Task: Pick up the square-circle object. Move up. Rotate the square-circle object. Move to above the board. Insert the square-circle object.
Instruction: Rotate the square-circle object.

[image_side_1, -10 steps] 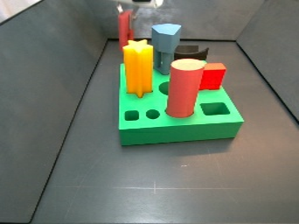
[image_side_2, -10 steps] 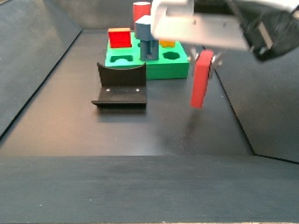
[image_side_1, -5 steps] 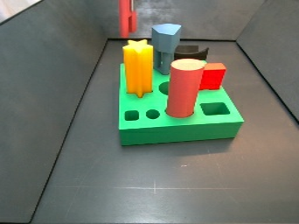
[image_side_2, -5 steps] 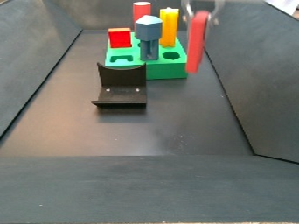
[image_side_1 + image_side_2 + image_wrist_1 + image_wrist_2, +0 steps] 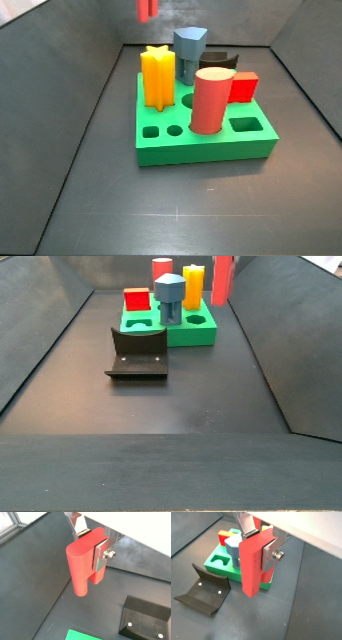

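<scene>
The square-circle object (image 5: 85,562) is a flat red block that hangs upright with its two short prongs pointing down. My gripper (image 5: 90,544) is shut on it, one silver finger on each flat face, as both wrist views show (image 5: 260,544). In both side views only the block's lower end shows at the top edge (image 5: 147,8) (image 5: 222,281); the gripper itself is out of those frames. The green board (image 5: 201,142) (image 5: 191,332) (image 5: 216,562) rests on the floor, below the block and to one side of it, on the side of the yellow star.
A yellow star peg (image 5: 158,78), a blue peg (image 5: 191,48), a tall red-pink cylinder (image 5: 210,100) and a small red cube (image 5: 242,87) stand in the board. The dark fixture (image 5: 138,353) (image 5: 208,594) (image 5: 143,619) sits beside it. Grey walls enclose the floor.
The block has risen steadily with the gripper. The gripper showed in the side views a second ago and is now above their top edge. The board and pegs have not moved.
</scene>
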